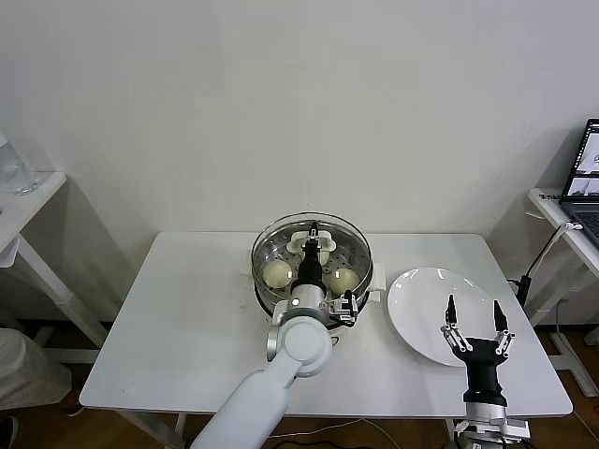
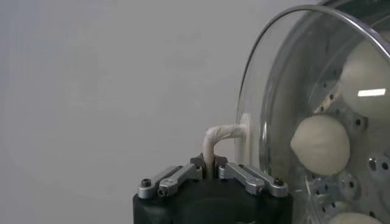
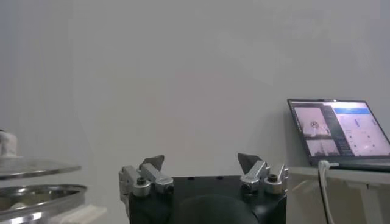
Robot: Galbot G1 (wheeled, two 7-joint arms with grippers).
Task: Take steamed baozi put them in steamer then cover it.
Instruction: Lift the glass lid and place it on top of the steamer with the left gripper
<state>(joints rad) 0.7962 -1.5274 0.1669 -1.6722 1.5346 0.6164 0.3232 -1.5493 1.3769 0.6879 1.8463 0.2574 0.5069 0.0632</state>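
The steamer (image 1: pixel 261 253), a shiny steel pot on a white base, stands at the table's middle back. Cream-white baozi (image 1: pixel 277 273) (image 1: pixel 344 279) lie on its perforated tray, seen through glass as baozi (image 2: pixel 321 145) in the left wrist view. The clear glass cover (image 1: pixel 354 236) is over the pot, and my left gripper (image 1: pixel 313 241) is shut on its cream-white handle (image 2: pixel 219 134). From the right wrist view a narrow gap shows between the cover (image 3: pixel 36 168) and the steamer (image 3: pixel 36 196). My right gripper (image 1: pixel 475 323) stands open and empty above the near edge of the white plate (image 1: pixel 421 299).
The white plate lies to the right of the steamer with nothing on it. A laptop (image 1: pixel 588 178) sits on a side table at the far right, with a cable hanging by it. Another small table (image 1: pixel 23 210) stands at the far left.
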